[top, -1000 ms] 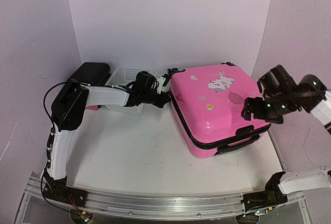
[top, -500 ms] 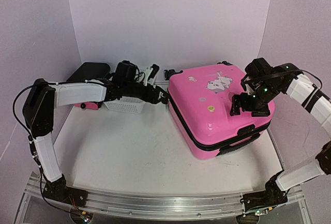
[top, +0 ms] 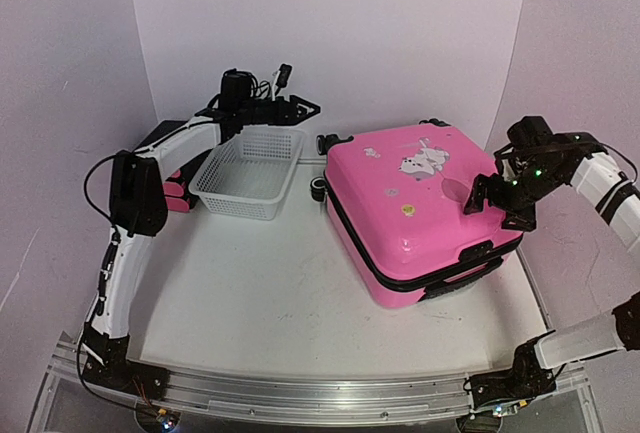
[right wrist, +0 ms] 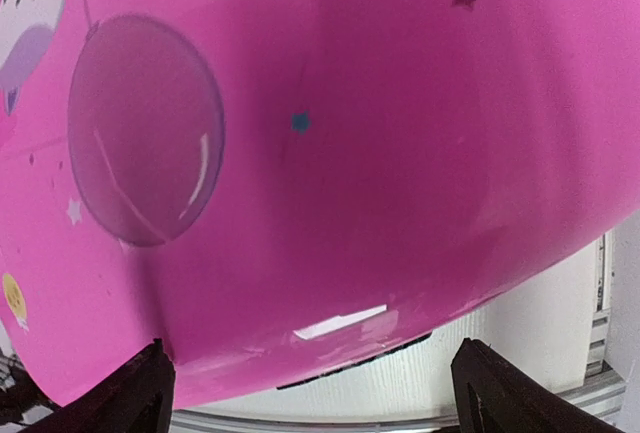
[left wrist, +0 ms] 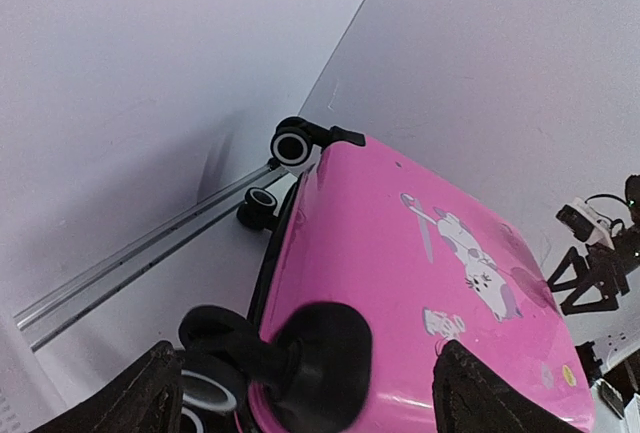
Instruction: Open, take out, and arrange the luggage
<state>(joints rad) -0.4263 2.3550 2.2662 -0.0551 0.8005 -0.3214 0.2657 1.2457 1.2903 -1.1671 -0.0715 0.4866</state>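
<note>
The luggage, a glossy pink hard-shell suitcase with stickers, lies flat and zipped shut at the table's right, its black wheels toward the back left. My left gripper hangs open high above the white basket, apart from the case. In its wrist view, the luggage and a wheel show between the open fingers. My right gripper hovers open over the luggage's right edge, holding nothing. Its wrist view is filled by pink shell.
A white mesh basket stands left of the case, with a black drawer unit behind it at the far left. White walls close off the back and both sides. An aluminium rail runs along the near edge.
My left gripper went from shut to open and rose from the luggage's wheel corner to above the basket. My right gripper stayed over the case's edge.
</note>
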